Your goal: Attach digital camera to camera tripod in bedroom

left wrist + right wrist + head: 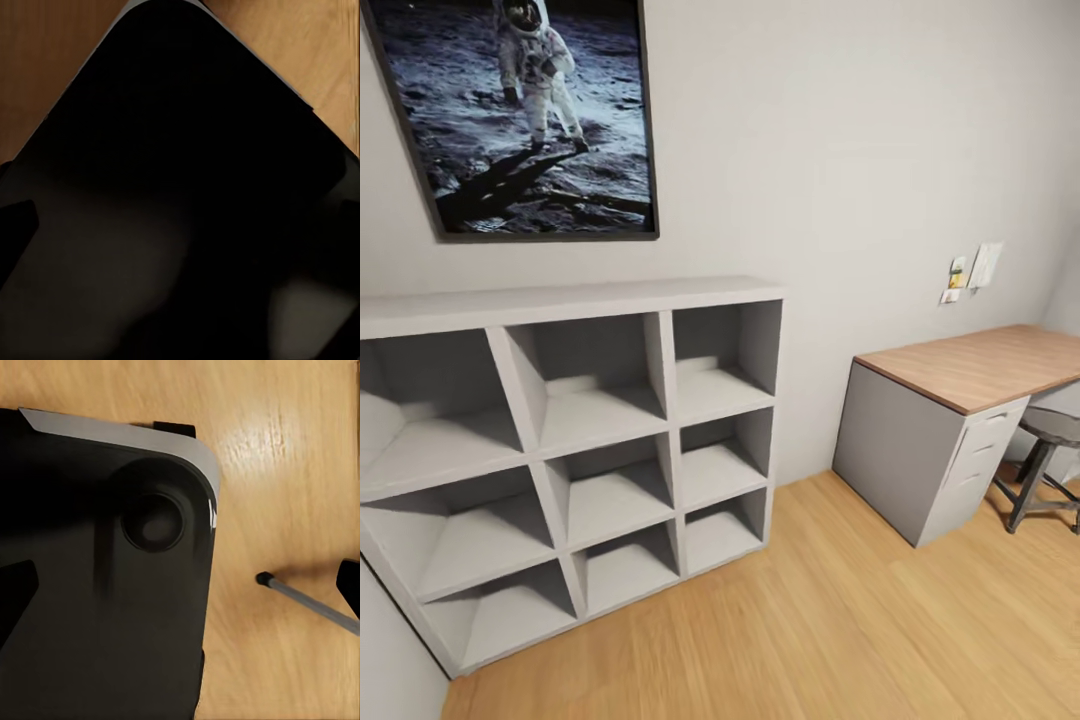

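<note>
The digital camera is out of view. In the right wrist view a thin silver rod with a black foot (pixel 300 596) slants over the light wood floor (pixel 300 450); it looks like one leg of the camera tripod. My right gripper (pixel 180 585) is open, with one dark fingertip (pixel 15 592) at each edge of that view and nothing between them. It hangs over my own black base (pixel 97 607). In the left wrist view the black base (pixel 180 195) is dark, one fingertip (pixel 15 225) barely shows, and the gripper's state is unclear.
A white cube shelf (pixel 575 300) with bare compartments stands against the wall under a framed astronaut poster (pixel 525 110). To the right are a desk with a wood top (pixel 980 365) and grey drawers, and a dark metal stool (pixel 1050 450). Light wood floor (pixel 810 620) stretches in front.
</note>
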Motion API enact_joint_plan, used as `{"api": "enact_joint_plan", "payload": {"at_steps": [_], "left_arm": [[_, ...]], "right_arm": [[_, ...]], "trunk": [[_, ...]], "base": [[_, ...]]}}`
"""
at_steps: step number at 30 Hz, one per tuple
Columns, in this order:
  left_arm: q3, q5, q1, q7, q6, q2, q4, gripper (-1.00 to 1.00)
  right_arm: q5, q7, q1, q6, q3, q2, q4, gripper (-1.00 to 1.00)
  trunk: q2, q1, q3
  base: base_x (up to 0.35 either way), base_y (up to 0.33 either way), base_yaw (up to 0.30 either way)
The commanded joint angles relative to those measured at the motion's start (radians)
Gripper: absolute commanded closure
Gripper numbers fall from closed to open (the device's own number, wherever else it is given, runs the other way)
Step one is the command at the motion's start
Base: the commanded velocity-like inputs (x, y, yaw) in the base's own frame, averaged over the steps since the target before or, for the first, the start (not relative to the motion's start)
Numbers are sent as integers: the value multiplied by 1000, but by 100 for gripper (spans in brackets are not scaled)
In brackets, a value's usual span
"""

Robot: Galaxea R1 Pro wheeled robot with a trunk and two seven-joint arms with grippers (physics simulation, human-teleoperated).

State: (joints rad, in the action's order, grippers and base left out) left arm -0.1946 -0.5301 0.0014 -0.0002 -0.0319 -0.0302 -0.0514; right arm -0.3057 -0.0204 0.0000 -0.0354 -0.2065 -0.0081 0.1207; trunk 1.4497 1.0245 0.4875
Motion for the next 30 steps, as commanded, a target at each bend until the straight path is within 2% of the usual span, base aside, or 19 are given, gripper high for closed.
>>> {"api": "enact_joint_plan", "payload": {"at_steps": [1,7,18,30], "left_arm": [[-8,8,0,0,-2,0,-1,-100],[-9,35,0,0,-7,-1,-1,-100],[-9,43,0,0,-30,-1,-1,-100],[-12,35,0,0,-29,2,1,-100]], "right_arm": [[-10,-1,0,-3,-8,0,1,-100],[-10,0,0,-3,-8,0,1,-100],[-10,1,0,-3,-8,0,1,-100],[-8,1,0,-3,-8,0,1,-100]], "trunk": [[0,1,1],[0,1,1],[0,1,1],[0,1,1]], "base": [[297,42,-295],[310,76,-295],[303,168,-295],[60,43,-295]]}}
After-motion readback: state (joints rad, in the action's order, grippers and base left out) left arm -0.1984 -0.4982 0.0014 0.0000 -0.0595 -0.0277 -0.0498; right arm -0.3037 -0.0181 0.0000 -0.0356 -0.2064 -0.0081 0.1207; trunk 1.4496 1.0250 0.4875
